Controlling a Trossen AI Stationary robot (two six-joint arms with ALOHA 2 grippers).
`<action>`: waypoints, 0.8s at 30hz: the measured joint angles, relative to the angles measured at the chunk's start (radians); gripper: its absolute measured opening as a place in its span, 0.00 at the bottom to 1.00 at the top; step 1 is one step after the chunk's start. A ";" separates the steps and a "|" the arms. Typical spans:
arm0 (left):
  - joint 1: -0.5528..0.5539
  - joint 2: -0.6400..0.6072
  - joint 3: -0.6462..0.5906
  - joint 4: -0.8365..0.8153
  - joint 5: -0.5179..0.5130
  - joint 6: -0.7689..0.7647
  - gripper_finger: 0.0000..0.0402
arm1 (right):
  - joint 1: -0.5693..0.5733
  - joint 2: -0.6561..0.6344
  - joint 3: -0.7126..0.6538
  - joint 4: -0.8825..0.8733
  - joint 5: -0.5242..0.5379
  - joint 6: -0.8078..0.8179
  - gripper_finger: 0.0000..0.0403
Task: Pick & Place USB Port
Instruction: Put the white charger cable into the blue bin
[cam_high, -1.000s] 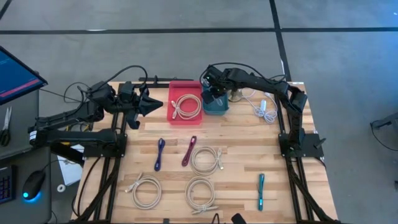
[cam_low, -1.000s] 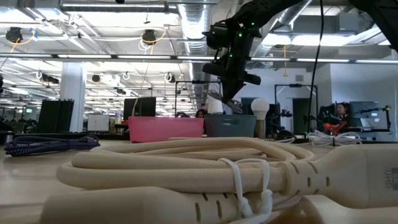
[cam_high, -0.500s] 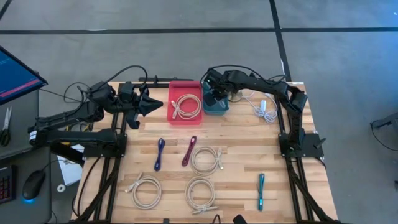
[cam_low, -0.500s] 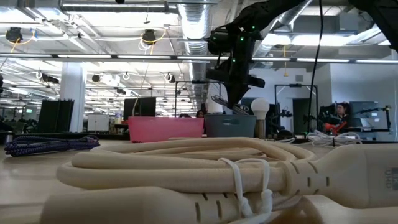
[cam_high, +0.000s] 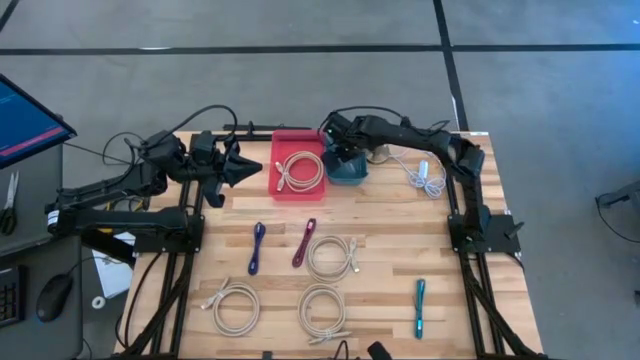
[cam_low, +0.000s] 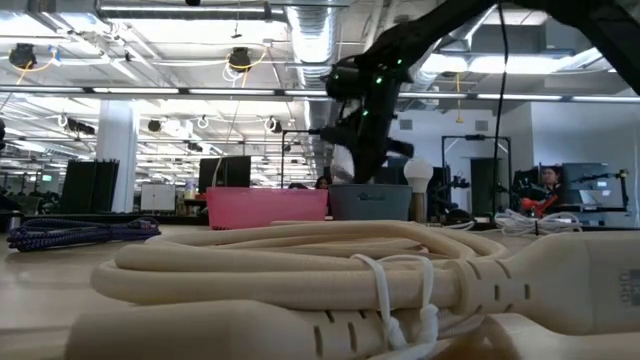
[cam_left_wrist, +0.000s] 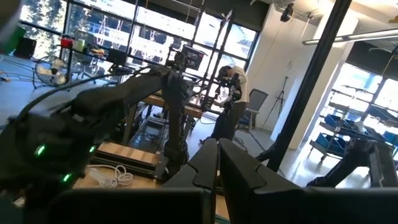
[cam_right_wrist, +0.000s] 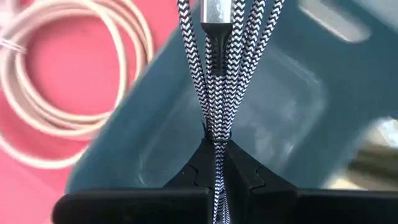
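My right gripper (cam_high: 340, 157) is over the teal bin (cam_high: 350, 173) at the table's far side, shut on a black-and-white braided USB cable (cam_right_wrist: 214, 81) folded into a bundle. The cable's silver plug (cam_right_wrist: 214, 11) shows past the fingers. The teal bin also shows below the cable in the right wrist view (cam_right_wrist: 286, 118). The red bin (cam_high: 283, 182) beside it holds a coiled white cable (cam_high: 297, 166). My left gripper (cam_high: 248, 166) waits shut and empty at the table's far left, left of the red bin. My right gripper pinches the braided cable's bundle of several strands (cam_right_wrist: 215, 127) between its two fingers (cam_right_wrist: 198, 163). The fingers lie along the strands. The bundle reaches forward past the fingertips to the silver plug, over the teal bin's inside.
On the wooden table lie a purple cable (cam_high: 258, 247), a maroon cable (cam_high: 304, 241), three white coils (cam_high: 332, 256) (cam_high: 233, 305) (cam_high: 324, 307) and a teal cable (cam_high: 420, 306). A loose white cable (cam_high: 425, 175) lies at the far right. One white coil fills the low view's foreground (cam_low: 330, 270).
My right gripper has gone down and a little toward the table's left with the braided cable, closer to the teal bin, and has stayed shut on it.
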 joint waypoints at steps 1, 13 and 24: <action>0.000 0.000 0.000 -0.002 0.001 0.000 0.04 | 0.001 0.013 -0.003 -0.019 0.000 -0.001 0.00; 0.000 0.000 0.001 -0.051 0.000 0.000 0.04 | 0.029 0.075 -0.001 0.010 -0.003 -0.017 0.00; 0.001 0.000 0.001 -0.052 0.000 0.002 0.04 | 0.021 0.071 0.019 0.003 0.000 -0.027 0.17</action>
